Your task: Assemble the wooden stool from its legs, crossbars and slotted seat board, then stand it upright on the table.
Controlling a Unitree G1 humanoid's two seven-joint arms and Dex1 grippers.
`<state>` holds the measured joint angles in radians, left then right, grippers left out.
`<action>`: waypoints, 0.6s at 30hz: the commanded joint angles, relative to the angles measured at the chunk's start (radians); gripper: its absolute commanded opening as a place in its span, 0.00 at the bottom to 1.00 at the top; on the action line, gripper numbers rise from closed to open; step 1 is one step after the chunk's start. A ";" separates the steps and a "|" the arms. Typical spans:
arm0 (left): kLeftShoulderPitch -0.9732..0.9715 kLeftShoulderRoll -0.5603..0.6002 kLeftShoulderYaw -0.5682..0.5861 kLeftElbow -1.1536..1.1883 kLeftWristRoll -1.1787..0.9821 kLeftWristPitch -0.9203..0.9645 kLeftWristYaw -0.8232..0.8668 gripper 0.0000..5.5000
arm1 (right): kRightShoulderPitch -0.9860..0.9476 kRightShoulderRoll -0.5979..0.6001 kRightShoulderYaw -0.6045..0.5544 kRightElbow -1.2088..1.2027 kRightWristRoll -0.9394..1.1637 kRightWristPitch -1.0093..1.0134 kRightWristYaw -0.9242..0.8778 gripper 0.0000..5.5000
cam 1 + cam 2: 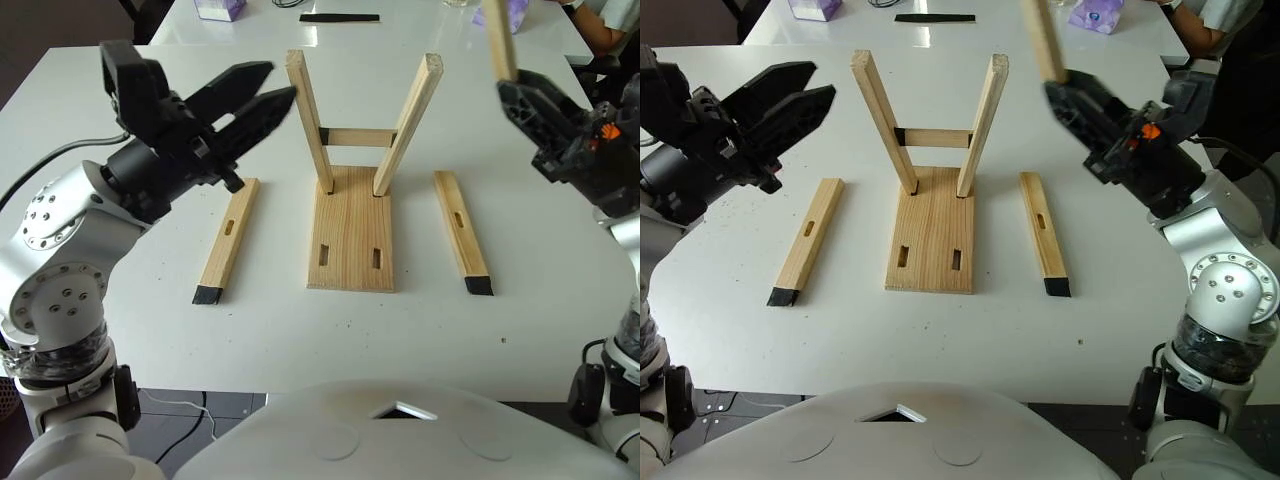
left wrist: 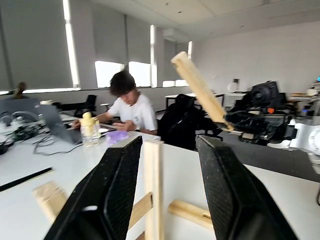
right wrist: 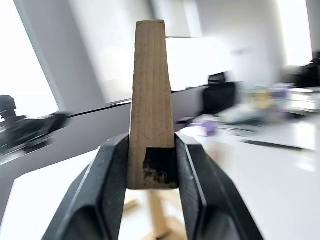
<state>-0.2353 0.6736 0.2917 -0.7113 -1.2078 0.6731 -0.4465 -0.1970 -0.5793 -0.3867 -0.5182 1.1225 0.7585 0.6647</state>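
Note:
The slotted seat board (image 1: 350, 232) lies flat mid-table. Two legs (image 1: 309, 120) (image 1: 408, 125) stand in its far slots, joined by a crossbar (image 1: 358, 137). A loose slotted leg (image 1: 228, 238) lies to the board's left and another (image 1: 461, 230) to its right. My left gripper (image 1: 280, 82) hangs open above the table, its tips close to the top of the left standing leg (image 2: 153, 190), holding nothing. My right gripper (image 1: 515, 90) is raised at the right, shut on a wooden bar (image 3: 151, 100) with a black-marked end; the bar (image 1: 1044, 40) points up.
On the table behind lie a black strip (image 1: 339, 17) and a purple box (image 1: 220, 8). The white table (image 1: 300, 330) has bare room in front of the board and along its near edge.

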 commanded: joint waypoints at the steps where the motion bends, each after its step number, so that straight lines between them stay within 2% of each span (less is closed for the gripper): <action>1: -0.021 0.017 -0.043 -0.008 -0.089 0.040 -0.003 0.45 | -0.018 -0.045 0.057 0.003 0.040 0.039 0.061 0.24; 5: -0.059 0.001 -0.085 0.021 -0.114 0.047 0.009 0.56 | -0.068 -0.052 0.117 0.031 0.075 0.061 0.135 0.24; 9: -0.059 0.013 -0.108 0.016 -0.179 0.057 -0.067 0.56 | -0.097 -0.064 0.164 0.052 0.117 0.086 0.223 0.24; 18: -0.133 0.001 -0.147 0.050 -0.200 0.057 -0.089 0.56 | -0.168 -0.090 0.264 0.102 0.110 0.131 0.365 0.24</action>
<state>-0.3454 0.6723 0.1572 -0.6647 -1.4120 0.7268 -0.5266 -0.3352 -0.6685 -0.1484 -0.4199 1.2357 0.8744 1.0157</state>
